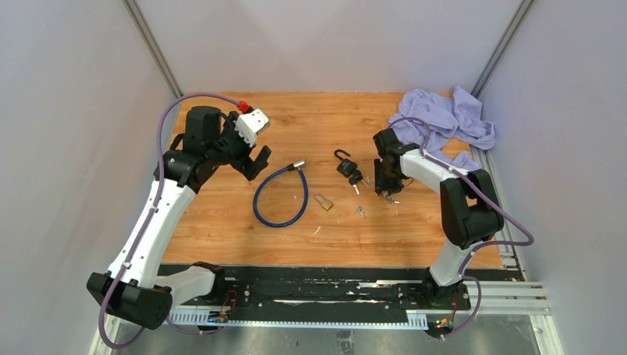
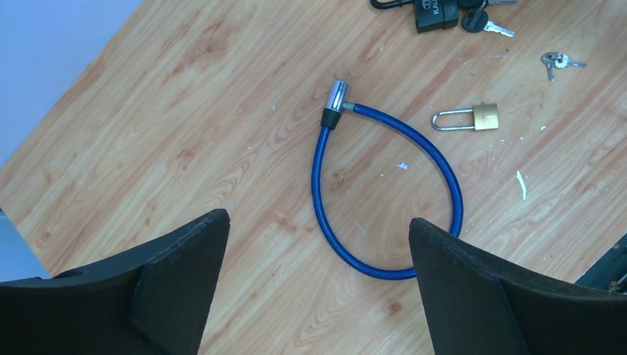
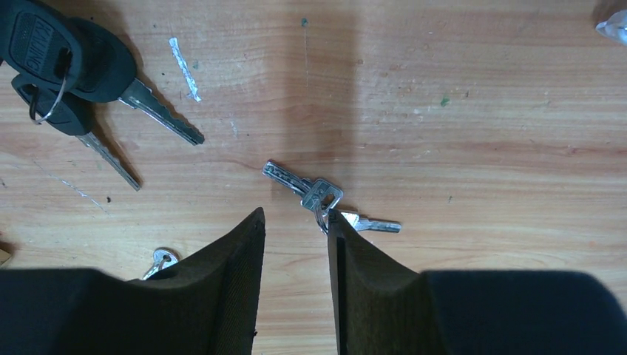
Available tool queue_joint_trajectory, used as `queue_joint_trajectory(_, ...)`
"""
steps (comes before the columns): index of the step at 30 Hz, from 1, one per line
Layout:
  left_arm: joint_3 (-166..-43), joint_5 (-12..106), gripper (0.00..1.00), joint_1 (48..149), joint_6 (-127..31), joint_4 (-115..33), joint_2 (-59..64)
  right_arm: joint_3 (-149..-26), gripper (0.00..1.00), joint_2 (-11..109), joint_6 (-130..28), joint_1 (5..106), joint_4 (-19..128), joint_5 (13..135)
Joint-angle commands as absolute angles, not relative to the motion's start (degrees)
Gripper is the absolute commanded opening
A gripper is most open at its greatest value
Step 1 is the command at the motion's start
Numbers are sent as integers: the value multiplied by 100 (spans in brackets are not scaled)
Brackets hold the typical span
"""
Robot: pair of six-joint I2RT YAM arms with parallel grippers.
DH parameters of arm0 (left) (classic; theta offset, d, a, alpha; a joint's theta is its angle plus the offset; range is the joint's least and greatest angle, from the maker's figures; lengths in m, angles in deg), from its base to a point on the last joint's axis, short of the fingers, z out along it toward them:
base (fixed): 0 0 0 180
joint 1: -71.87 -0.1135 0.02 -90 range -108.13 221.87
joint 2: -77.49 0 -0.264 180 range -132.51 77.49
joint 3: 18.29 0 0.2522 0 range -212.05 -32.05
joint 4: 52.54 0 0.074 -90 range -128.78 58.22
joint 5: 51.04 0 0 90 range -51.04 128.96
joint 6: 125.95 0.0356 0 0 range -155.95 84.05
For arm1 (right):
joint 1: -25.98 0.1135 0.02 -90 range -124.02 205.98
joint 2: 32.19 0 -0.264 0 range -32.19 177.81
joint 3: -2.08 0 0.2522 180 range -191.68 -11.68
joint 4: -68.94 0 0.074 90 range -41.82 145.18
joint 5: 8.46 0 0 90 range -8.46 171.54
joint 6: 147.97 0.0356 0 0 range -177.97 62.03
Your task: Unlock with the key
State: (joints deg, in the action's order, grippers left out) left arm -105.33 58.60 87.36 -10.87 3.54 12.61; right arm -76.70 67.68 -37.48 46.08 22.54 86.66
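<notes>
Our right end effector (image 3: 294, 214) stands narrow over the surface (image 3: 480, 111), gripping nothing; the silver keys (image 3: 323, 198) lie just ahead, their ring touching one jaw; we should centre over one key's bow before pinching; our left end effector (image 2: 318, 220) hangs wide above the cable lock (image 2: 316, 177).

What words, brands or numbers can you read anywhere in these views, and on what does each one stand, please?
"KA...ING": on the black key head, right wrist view; the middle letters are unclear.
"KA...": on the black padlock, left wrist view; the rest is cut off by the frame edge.
Stamped marks on the silver keys: too small to read.
Brass padlock: no text can be made out.
</notes>
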Motion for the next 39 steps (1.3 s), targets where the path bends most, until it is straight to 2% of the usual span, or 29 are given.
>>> queue_joint_trajectory(1, -10627, 5966, 95, 8699, -1042, 354, 1381, -7610, 34, 6845, -3807, 4507, 2290, 8641)
queue_joint_trajectory(12, -10614, 5988, 95, 8699, -1051, 360, 1412, -7287, 27, 6664, -3816, 4435, 2372, 8568)
queue_joint_trajectory(21, -10606, 5972, 96, 8699, -1051, 381, 1442, -7326, 1, 6668, -3850, 4427, 2372, 8411)
queue_joint_trajectory(31, -10589, 6396, 98, 8699, -840, 736, 1472, -7465, 1, 6397, -3934, 4427, 2290, 7716)
queue_joint_trajectory(39, -10280, 7441, 98, 8699, -93, 1228, 1698, -7515, 1, 5824, -3768, 4531, 2225, 6237)
